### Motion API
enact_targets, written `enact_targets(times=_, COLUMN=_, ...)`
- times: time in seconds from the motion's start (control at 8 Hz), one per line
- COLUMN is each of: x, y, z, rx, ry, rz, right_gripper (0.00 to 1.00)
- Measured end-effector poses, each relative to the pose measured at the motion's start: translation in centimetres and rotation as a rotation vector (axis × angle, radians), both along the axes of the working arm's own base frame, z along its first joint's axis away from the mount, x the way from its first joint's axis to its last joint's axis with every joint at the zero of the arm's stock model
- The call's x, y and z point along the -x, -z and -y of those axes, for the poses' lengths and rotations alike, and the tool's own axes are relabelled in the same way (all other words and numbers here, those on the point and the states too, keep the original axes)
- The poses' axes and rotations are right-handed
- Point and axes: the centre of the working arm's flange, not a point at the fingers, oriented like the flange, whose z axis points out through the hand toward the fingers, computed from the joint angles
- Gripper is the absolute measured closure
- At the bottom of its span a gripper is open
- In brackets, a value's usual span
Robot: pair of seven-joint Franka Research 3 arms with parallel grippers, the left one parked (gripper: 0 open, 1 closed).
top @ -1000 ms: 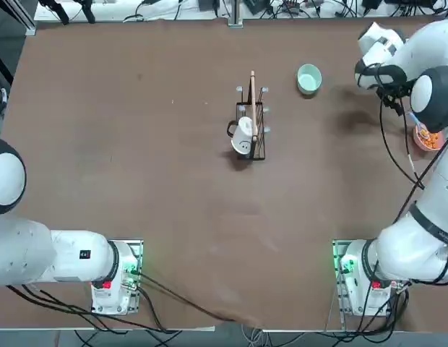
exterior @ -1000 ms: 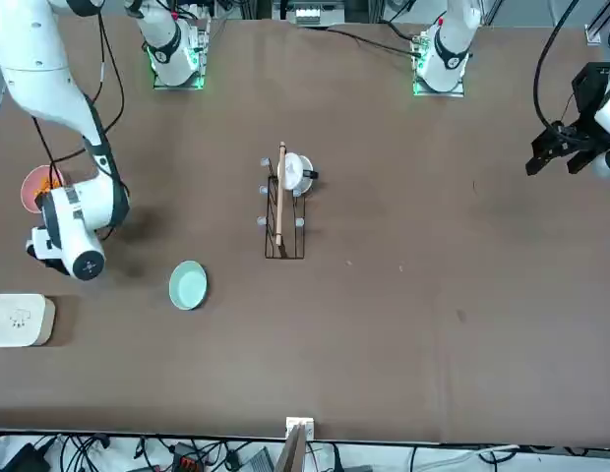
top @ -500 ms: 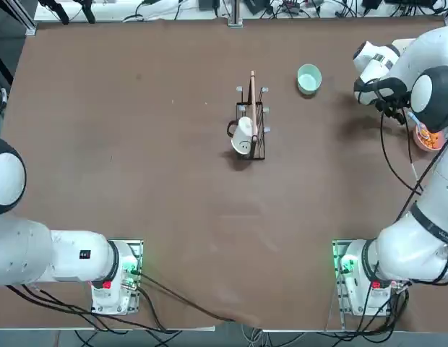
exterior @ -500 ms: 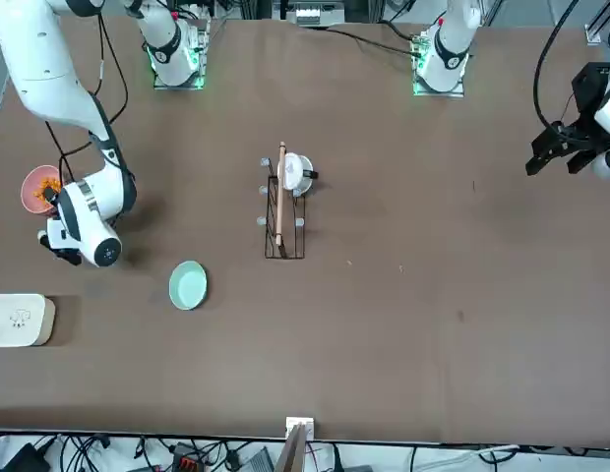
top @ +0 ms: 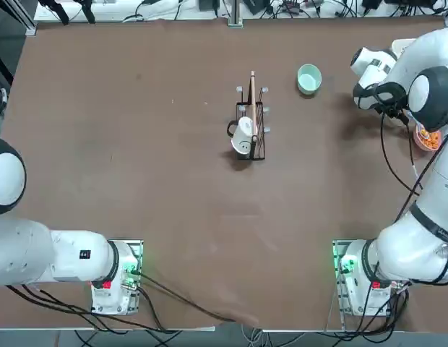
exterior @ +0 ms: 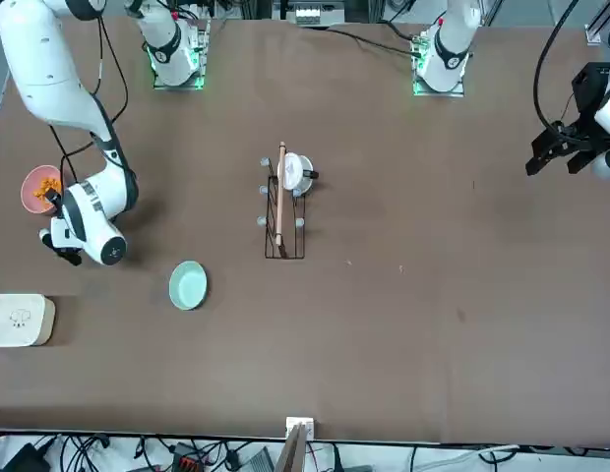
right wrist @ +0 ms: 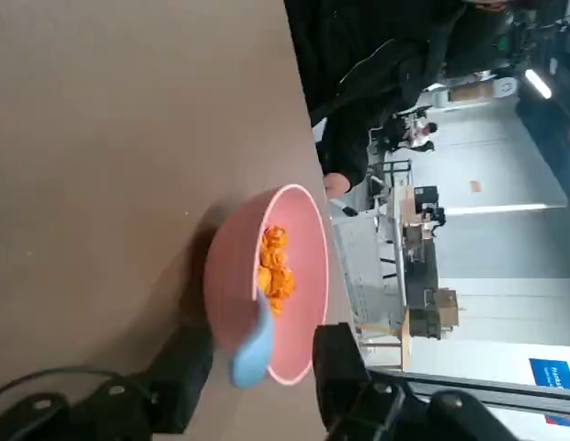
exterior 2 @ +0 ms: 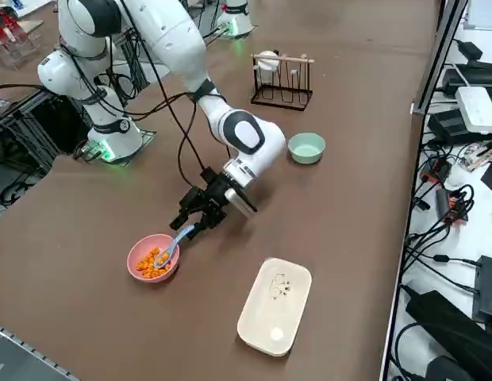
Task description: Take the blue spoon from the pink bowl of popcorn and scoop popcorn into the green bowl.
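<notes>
While right claw (exterior 2: pixel 192 225) fingers sit apart astride spoon (exterior 2: pixel 171 244) handle, no grip yet; spoon lies in pink bowl (exterior 2: pixel 137 255) w/ popcorn (exterior 2: pixel 154 264). Green bowl (exterior 2: pixel 306 148) well behind claw, empty; scoop + transfer left.

Right arm (exterior 2: pixel 151 32): glossy white rounded links, black joint bands, black cables, black fingers (right wrist: pixel 345 381), green-lit base.

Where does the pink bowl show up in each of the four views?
Top view: pink bowl at the right edge, partly under the right arm.
Front view: pink bowl at the far left.
Right side view: pink bowl lower left, beside the right gripper.
Right wrist view: pink bowl centre, upright but seen sideways.
Shared landmark: the orange popcorn inside it.
</notes>
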Motion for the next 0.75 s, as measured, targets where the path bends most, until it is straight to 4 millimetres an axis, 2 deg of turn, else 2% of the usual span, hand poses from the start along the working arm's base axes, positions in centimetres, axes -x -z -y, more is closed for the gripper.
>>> enact_targets(times=0.12, x=0.2, y=0.73, z=-0.08, rx=0.011, ry=-0.005, rz=-0.001, right_gripper=0.4)
enact_targets(times=0.25, x=0.24, y=0.94, z=-0.21, rx=0.015, ry=-0.007, rz=-0.001, right_gripper=0.42)
enact_targets(times=0.5, x=0.1, y=0.8, z=-0.52, rx=0.021, ry=-0.012, rz=0.0, right_gripper=0.59)
enact_targets(times=0.75, x=-0.02, y=0.7, z=-0.8, rx=0.027, ry=-0.02, rz=0.0, right_gripper=0.63)
